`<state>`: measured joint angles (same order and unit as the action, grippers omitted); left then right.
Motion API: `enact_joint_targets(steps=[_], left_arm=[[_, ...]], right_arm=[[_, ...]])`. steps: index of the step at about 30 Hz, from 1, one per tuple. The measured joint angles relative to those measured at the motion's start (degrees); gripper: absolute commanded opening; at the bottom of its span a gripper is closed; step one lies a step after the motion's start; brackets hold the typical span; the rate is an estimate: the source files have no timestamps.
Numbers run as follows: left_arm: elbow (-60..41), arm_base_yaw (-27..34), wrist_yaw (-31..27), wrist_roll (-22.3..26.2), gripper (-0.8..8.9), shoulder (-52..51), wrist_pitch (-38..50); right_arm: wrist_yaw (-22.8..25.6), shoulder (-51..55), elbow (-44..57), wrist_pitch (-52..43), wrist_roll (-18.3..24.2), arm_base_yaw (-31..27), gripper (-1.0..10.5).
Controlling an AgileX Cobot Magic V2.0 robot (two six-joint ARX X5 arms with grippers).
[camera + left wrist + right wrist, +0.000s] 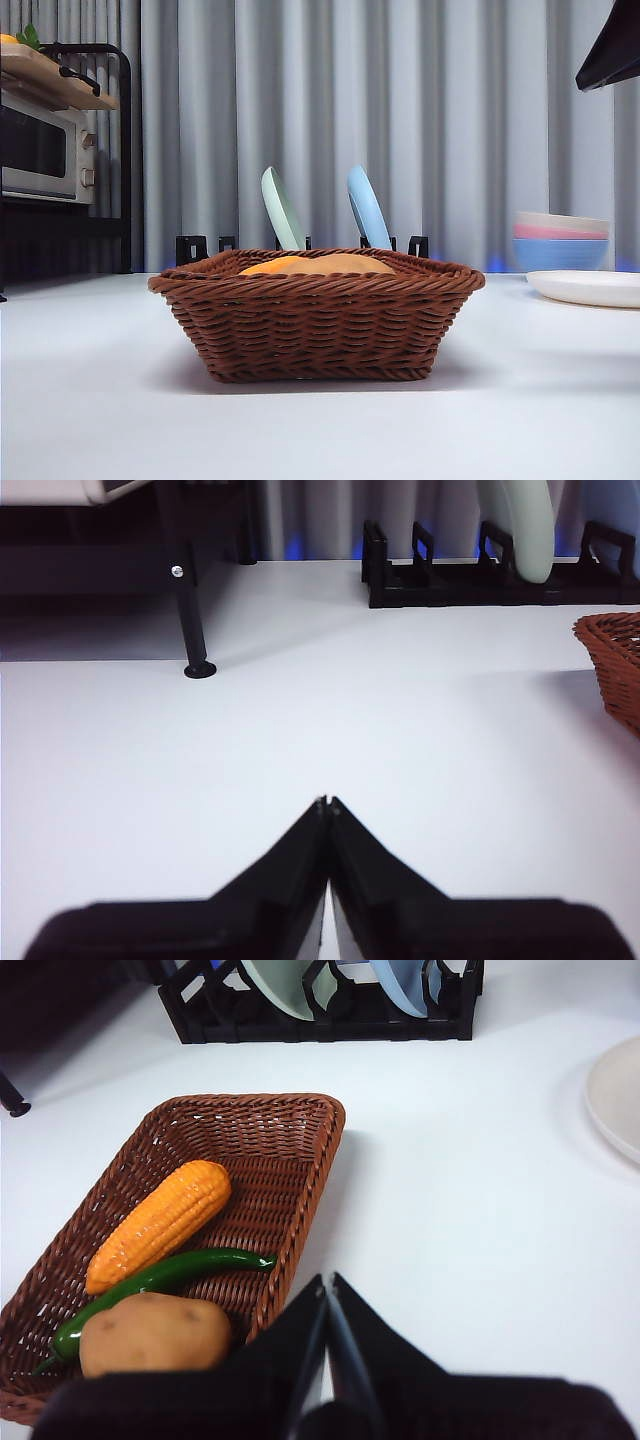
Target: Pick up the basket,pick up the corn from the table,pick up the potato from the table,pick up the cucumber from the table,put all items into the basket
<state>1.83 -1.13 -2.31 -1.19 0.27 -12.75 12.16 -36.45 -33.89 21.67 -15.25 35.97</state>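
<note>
The brown wicker basket [316, 315] stands on the white table [90, 400], mid-view. In the right wrist view the basket [290, 1140] holds the orange corn [160, 1222], the dark green cucumber [170, 1275] and the tan potato [152, 1334], lying side by side. In the front view only the tops of the corn [268, 266] and potato [335, 264] show above the rim. My right gripper [327, 1290] is shut and empty, raised above the table beside the basket; it shows as a dark tip at the top right of the front view. My left gripper [326, 806] is shut and empty, over bare table, with the basket's edge [615, 665] off to one side.
A black dish rack [300, 246] with a green plate [282, 210] and a blue plate [367, 208] stands behind the basket. Stacked pastel bowls [561, 240] and a white plate [588, 287] are at the right. A microwave on a black shelf [45, 150] is at the far left.
</note>
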Motion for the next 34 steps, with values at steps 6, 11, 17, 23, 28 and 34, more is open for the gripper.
enact_joint_targets(steps=[6, 11, 17, 23, 28, 34], left_arm=[[0.0, 0.0, 0.0, -0.3, -0.03, 0.0, 0.0], [0.0, 0.0, 0.0, -0.3, -0.03, 0.0, 0.0], [0.0, 0.0, 0.0, -0.3, -0.03, 0.0, 0.0], [0.0, 0.0, 0.0, -0.3, -0.03, 0.0, 0.0], [0.0, 0.0, 0.0, -0.3, -0.03, 0.0, 0.0], [0.0, 0.0, 0.0, -0.3, -0.03, 0.0, 0.0]], right_arm=[[0.0, 0.0, 0.0, 0.0, 0.0, 0.0, 0.0], [0.0, 0.0, 0.0, 0.0, 0.0, 0.0, 0.0], [0.0, 0.0, 0.0, 0.0, 0.0, 0.0, 0.0], [0.7, 2.5, 0.1, 1.0, 1.7, -0.8, 0.0], [1.2, 8.3, 2.2, -2.1, 6.2, -7.8, 0.0], [-0.2, 18.9, 16.0, -14.3, 8.9, -19.1, 0.0]])
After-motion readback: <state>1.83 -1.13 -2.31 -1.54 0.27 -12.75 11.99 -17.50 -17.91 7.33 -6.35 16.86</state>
